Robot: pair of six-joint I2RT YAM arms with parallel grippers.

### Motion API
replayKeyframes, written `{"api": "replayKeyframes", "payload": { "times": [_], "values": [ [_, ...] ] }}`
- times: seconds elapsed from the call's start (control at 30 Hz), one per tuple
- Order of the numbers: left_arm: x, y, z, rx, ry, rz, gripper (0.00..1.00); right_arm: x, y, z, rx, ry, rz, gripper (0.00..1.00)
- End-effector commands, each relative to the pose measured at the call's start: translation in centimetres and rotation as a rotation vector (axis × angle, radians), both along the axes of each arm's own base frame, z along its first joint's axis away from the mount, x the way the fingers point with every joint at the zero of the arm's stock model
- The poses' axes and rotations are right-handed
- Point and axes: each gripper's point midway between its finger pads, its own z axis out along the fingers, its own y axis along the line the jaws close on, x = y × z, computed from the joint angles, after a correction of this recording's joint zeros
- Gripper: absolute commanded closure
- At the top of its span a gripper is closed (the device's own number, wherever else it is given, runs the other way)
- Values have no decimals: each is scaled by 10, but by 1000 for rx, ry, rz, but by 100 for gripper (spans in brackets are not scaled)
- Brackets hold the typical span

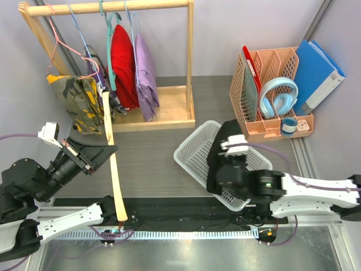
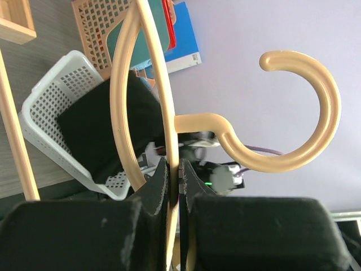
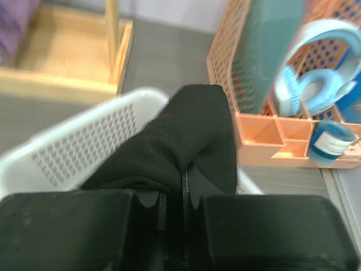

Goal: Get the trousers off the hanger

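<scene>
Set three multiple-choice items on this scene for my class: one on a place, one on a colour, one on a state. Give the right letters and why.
1. Where are the trousers? A. on the wooden rail B. above the white basket C. flat on the table
2. What colour are the headphones? A. light blue B. red C. black
3. The left hand is: A. open B. shut on nothing C. shut on the hanger
Answers: 1 B, the right hand holds them over the basket; 2 A, band and cups are light blue; 3 C, it pinches the hanger's shoulder piece.
</scene>
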Motion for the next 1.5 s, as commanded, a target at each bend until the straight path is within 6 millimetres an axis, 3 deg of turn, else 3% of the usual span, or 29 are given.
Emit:
{"api": "replayKeyframes", "payload": {
  "times": [0.0,0.13,0.27,0.37,0.4,0.47,0.5,0.53,0.6,0.77,0.9,1.1,1.2,1.47],
  "values": [
    [-2,-13,27,-38,-64,-48,100,14,48,-58,76,123,36,99],
    [-2,-17,28,-41,-63,-61,100,33,84,-96,69,210,76,99],
    [-2,-17,29,-45,-64,-59,100,47,108,-111,56,271,104,98],
    [-2,-22,32,-51,-64,-73,100,52,121,-126,32,340,142,86],
    [-3,-24,33,-57,-66,-82,100,51,123,-128,30,354,150,74],
    [-2,-28,37,-66,-71,-89,100,47,126,-130,29,402,161,59],
    [-2,-29,39,-70,-74,-91,100,45,126,-130,36,416,162,45],
    [-1,-30,39,-70,-74,-91,100,40,123,-132,23,448,166,41],
    [0,-35,41,-73,-79,-98,100,35,123,-122,69,468,169,30],
    [4,-48,44,-69,-83,-114,100,11,102,-105,119,564,175,13],
    [5,-58,48,-82,-90,-133,100,-8,87,-94,150,622,204,11],
    [5,-70,57,-104,-98,-165,100,-42,95,-68,277,694,409,7],
    [6,-77,61,-117,-101,-176,100,-62,105,-45,360,707,557,7],
    [29,-110,57,-91,-110,-153,100,-118,134,58,680,654,1001,10]
  ]
}}
